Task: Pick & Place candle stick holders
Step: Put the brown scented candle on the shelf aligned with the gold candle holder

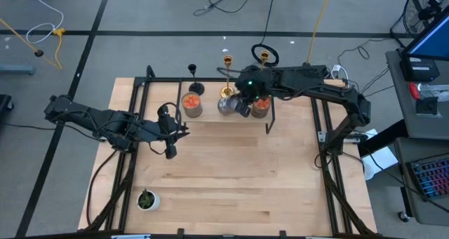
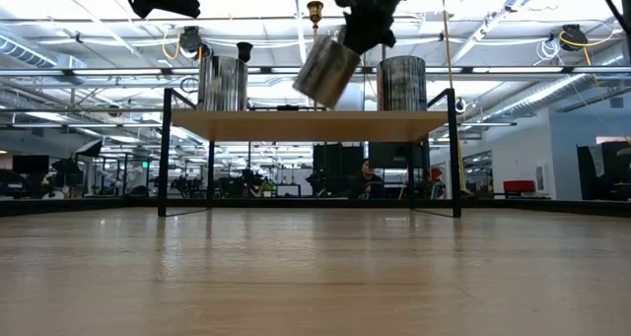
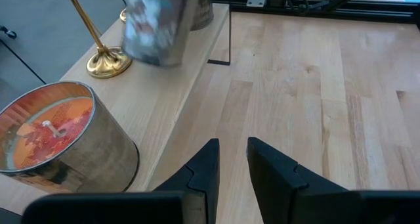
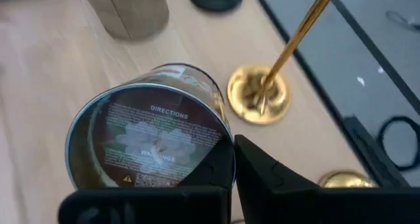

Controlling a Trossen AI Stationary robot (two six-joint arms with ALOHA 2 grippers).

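Observation:
On the raised wooden shelf (image 1: 210, 113) at the table's far side, a short black candlestick (image 1: 191, 78) and a gold candlestick (image 1: 226, 74) stand on their round bases. A second gold candlestick (image 1: 264, 57) stands further right. My right gripper (image 1: 242, 102) is shut on a silver candle tin (image 4: 154, 142) above the shelf, next to the gold candlestick's base (image 4: 258, 92). In the low view the tin (image 2: 325, 68) hangs tilted. My left gripper (image 3: 233, 161) is open and empty over the table, just in front of the shelf's left part. My right gripper holds the silver candle tin by its side wall (image 4: 220, 152). One finger (image 4: 275, 178) lies against that wall; the other is inside the tin's rim. The tin is lifted clear of the shelf and tilted, its open top (image 4: 157, 138) turned toward the wrist camera.
Two more candle tins stand on the shelf, one with orange wax at the left (image 1: 191, 104) and one at the right (image 1: 260, 106). A small green plant in a white pot (image 1: 146, 199) stands near the table's front left corner. The shelf's black frame legs (image 1: 269, 123) stand on the table.

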